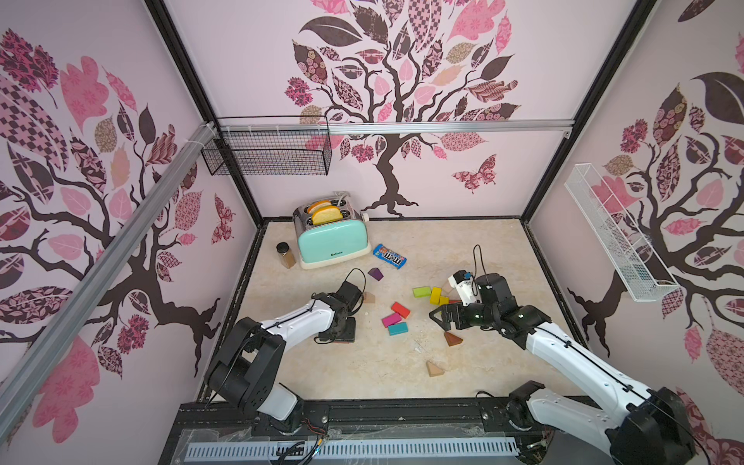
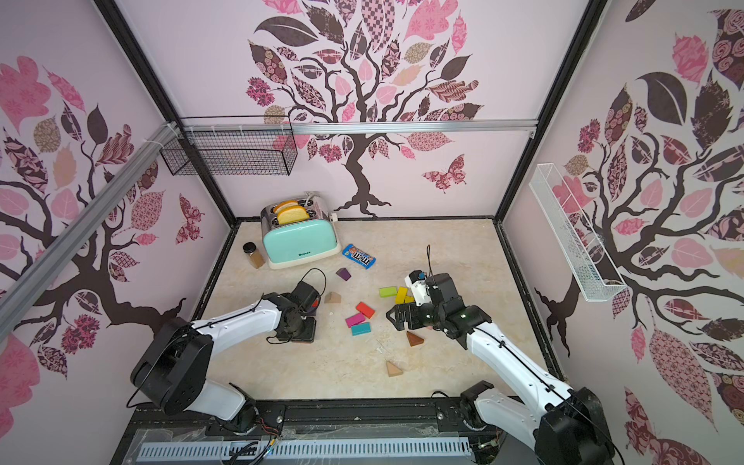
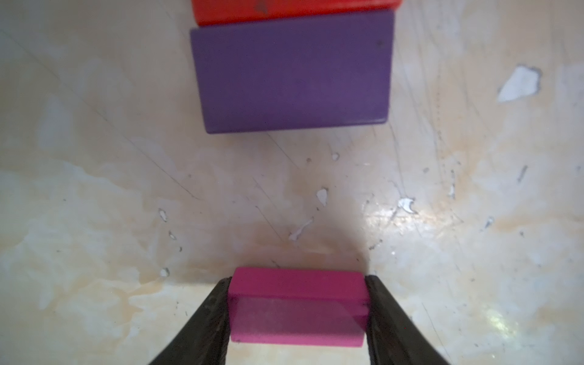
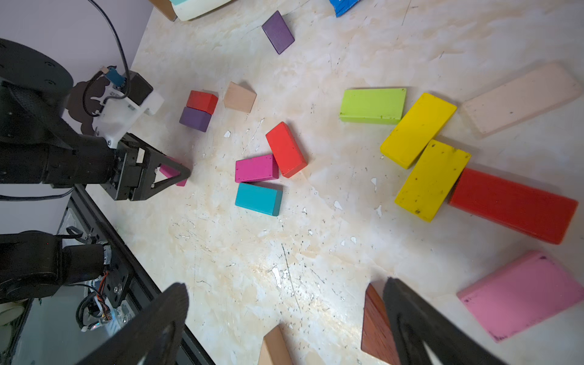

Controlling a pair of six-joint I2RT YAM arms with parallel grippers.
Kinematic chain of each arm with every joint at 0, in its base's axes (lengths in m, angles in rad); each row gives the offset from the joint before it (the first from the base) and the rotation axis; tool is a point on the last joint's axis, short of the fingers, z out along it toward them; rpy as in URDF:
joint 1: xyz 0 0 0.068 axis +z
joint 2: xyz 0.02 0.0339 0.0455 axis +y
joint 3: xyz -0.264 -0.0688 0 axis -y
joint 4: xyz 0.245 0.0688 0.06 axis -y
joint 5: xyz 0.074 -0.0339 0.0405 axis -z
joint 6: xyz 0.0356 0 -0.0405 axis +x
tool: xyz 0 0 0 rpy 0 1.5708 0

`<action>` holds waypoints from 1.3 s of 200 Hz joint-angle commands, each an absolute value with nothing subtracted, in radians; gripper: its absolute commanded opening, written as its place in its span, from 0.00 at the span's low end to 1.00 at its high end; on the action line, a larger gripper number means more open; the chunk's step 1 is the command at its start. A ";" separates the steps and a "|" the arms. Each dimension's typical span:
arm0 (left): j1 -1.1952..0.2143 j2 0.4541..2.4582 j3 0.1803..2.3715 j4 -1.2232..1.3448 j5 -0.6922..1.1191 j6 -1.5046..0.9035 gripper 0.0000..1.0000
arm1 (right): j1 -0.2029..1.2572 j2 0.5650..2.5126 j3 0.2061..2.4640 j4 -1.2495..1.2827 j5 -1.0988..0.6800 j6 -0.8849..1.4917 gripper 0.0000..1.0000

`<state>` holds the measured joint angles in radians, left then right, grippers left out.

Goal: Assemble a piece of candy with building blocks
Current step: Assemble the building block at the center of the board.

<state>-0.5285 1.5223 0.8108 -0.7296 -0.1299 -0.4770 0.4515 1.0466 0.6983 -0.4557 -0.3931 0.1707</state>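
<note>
My left gripper is shut on a small magenta block, low over the table; the right wrist view shows that gripper from the side. Just beyond it a purple block lies flat against a red block. My right gripper hangs open and empty beside a brown triangle, with a tan triangle near it. Between the arms lie red, magenta and teal blocks. Green and yellow blocks sit farther back.
A mint toaster, a spice jar and a blue M&M's packet stand at the back left. A lone purple block and a tan block lie nearby. Long red, pink and pale blocks lie under the right arm.
</note>
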 commanded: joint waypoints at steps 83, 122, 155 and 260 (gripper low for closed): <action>-0.479 1.714 0.901 -0.606 -0.194 -0.492 0.54 | 0.457 1.058 0.779 -0.468 -0.382 0.111 0.99; -0.463 1.712 0.900 -0.613 -0.196 -0.492 0.66 | 0.457 1.059 0.793 -0.476 -0.385 0.112 0.99; -0.462 1.638 0.906 -0.666 -0.186 -0.494 0.98 | 0.457 1.057 0.804 -0.482 -0.379 0.110 0.99; -0.601 1.619 1.144 -0.689 -0.069 -0.484 0.95 | 0.456 0.974 0.760 -0.563 -0.341 0.137 0.99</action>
<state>-0.6048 1.4765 1.1198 -0.7616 -0.1013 -0.4980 0.4515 0.9939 0.7563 -0.5304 -0.3595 0.1242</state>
